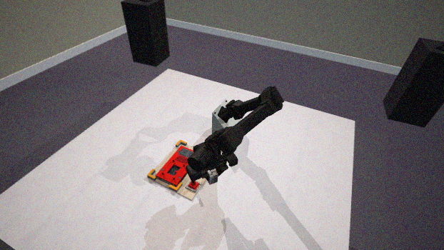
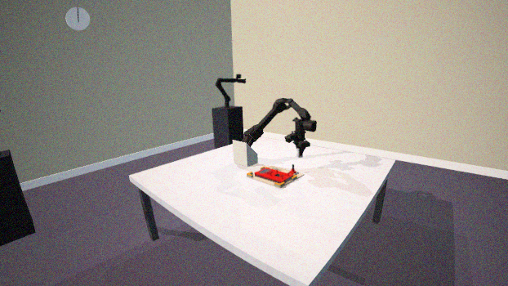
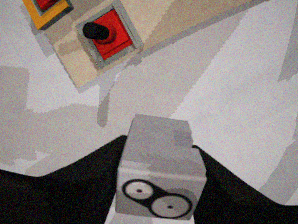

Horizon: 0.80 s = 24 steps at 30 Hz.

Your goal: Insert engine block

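The grey engine block (image 1: 213, 176) (image 3: 162, 167) is held in my gripper (image 2: 300, 152) (image 3: 158, 147), which is shut on it. Two pale discs in a black outline show on its near face in the wrist view, and a small notch on its right side. The block hangs above the table, beyond the board's edge in the wrist view. The red car body (image 1: 167, 168) (image 2: 265, 176) lies flat on the wooden board (image 1: 185, 193) (image 3: 155, 15). Its dark rectangular opening (image 1: 173, 170) looks empty. I cannot make out the rib.
A red square piece (image 1: 193, 186) (image 3: 120, 37) with an upright black knob (image 3: 95, 31) sits in a grey frame on the board, near the gripper. Orange corner brackets (image 1: 151, 174) (image 3: 49, 19) surround the car body. The arm's pale base block (image 2: 245, 155) stands behind.
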{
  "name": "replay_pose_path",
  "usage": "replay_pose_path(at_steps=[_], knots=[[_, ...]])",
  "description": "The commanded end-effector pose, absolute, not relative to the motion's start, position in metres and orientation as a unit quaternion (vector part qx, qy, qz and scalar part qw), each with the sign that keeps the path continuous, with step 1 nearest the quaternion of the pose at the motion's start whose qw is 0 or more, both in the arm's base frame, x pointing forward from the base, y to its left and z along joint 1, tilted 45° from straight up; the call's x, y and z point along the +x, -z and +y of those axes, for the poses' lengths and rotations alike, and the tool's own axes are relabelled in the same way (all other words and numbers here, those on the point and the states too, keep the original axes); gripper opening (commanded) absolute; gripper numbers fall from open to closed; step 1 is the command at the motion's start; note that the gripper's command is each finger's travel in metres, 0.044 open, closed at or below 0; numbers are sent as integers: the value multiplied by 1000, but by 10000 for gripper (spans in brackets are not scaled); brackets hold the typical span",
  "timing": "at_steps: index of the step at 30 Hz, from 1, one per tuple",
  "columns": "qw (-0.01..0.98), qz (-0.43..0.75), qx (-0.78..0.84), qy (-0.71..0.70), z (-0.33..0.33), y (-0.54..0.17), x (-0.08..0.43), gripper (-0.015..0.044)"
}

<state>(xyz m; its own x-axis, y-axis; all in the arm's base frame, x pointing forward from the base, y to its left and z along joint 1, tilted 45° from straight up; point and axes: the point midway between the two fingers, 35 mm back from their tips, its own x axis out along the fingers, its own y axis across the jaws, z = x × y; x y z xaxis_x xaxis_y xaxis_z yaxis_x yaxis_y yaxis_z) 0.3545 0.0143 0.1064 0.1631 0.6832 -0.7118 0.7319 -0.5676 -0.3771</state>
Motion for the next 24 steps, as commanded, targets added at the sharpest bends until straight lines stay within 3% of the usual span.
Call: replay_pose_path(at_steps=[1,24], knots=[[23,462,763,451,20,-101,356,0],[22,463,763,451,52,-68,364,0]])
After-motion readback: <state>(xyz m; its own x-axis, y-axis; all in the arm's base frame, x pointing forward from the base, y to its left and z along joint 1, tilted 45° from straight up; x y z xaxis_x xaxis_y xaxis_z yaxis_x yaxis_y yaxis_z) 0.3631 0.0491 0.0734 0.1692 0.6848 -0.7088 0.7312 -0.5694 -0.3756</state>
